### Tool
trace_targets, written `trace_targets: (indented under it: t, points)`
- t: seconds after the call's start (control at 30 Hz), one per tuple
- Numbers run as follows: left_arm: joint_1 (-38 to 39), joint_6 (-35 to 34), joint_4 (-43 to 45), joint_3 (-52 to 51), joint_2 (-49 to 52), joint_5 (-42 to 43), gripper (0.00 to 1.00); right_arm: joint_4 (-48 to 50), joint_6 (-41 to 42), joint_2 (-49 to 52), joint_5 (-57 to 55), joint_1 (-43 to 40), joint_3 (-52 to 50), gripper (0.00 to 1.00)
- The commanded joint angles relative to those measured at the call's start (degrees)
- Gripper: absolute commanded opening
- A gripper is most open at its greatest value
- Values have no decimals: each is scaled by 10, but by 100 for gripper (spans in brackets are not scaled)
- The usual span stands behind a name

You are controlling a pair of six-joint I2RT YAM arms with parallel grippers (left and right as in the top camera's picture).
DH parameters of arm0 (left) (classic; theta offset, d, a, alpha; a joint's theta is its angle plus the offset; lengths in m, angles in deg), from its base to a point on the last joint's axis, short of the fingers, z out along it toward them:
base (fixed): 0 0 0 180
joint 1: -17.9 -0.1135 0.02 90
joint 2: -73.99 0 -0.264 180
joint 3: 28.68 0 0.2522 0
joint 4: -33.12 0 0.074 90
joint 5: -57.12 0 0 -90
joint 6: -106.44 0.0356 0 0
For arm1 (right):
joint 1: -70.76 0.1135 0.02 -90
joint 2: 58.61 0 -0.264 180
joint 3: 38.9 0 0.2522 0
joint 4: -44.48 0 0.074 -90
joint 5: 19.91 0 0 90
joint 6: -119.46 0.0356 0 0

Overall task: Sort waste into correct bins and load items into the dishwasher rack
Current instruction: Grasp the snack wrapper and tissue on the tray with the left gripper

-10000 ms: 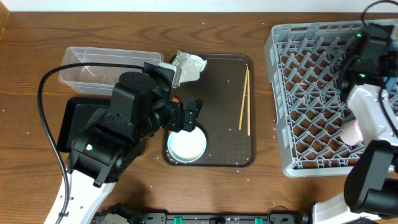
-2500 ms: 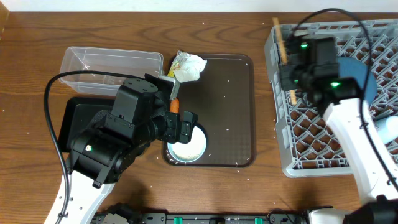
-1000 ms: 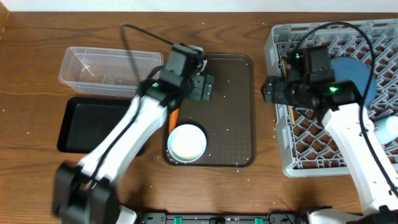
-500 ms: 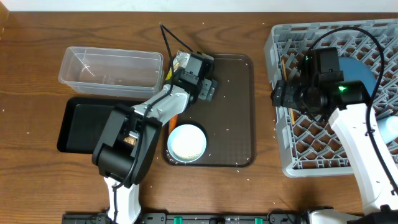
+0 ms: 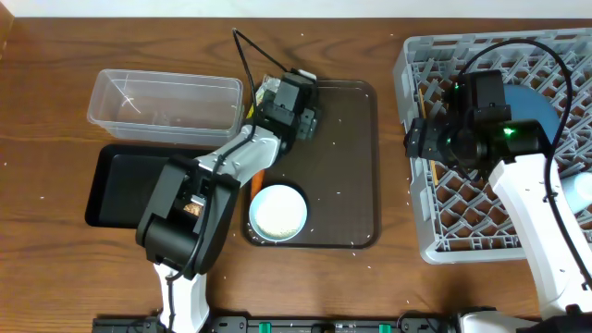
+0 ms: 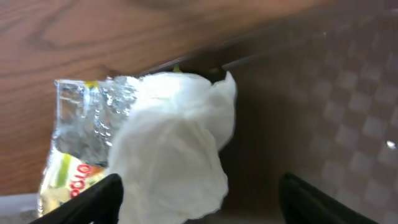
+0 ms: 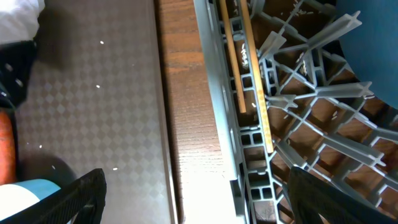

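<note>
My left gripper (image 6: 200,182) is at the far-left corner of the brown serving tray (image 5: 344,176), fingers (image 6: 93,202) spread wide. The crumpled wrapper (image 6: 166,146) sits right between them, white paper bulging forward, with the clear yellow-green printed part off to one side over the tray's rim. Nothing is clamped; whether the pads touch the paper I can't tell. From overhead, the clear tub (image 5: 165,102) is just beside that corner, and the black tray (image 5: 120,180) lies beside the tub, nearer me. The white bowl (image 5: 278,212) stands on the serving tray's near-left part, and the carrot (image 5: 257,174) is just beside it, half under my left arm. My right gripper (image 7: 196,175) hangs over the left edge of the rack (image 7: 217,106), fingers apart and empty — the chopsticks (image 7: 244,59) lie along that edge among the pegs, with the dark-blue bowl (image 7: 373,31) deeper in the rack.
</note>
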Motion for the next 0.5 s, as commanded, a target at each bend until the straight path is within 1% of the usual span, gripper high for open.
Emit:
trace_targets:
  t: [0.0,0.07,0.17,0.2,0.37,0.4,0.43,0.47]
  points:
    - [-5,4,5,9,22,-13,70,5,6,-3,-8,-5,0,88]
    - [-4,-6,6,9,30,-13,61,7,5,-3,-8,-5,0,88]
    - [-4,-24,4,9,33,-10,42,9,5,-3,-8,-5,0,88]
    - [-4,-29,4,9,33,-6,40,10,5,-3,-8,-5,0,88]
    - [-4,-30,-10,9,33,66,39,15,1,-3,-8,-5,0,88]
    - [-4,-30,-17,9,33,70,37,15,1,-3,-8,-5,0,88]
    - [-4,-30,-23,9,33,72,29,15,1,-3,-8,-5,0,88]
    - [-4,-30,-30,9,32,72,19,15,1,-3,-8,-5,0,88]
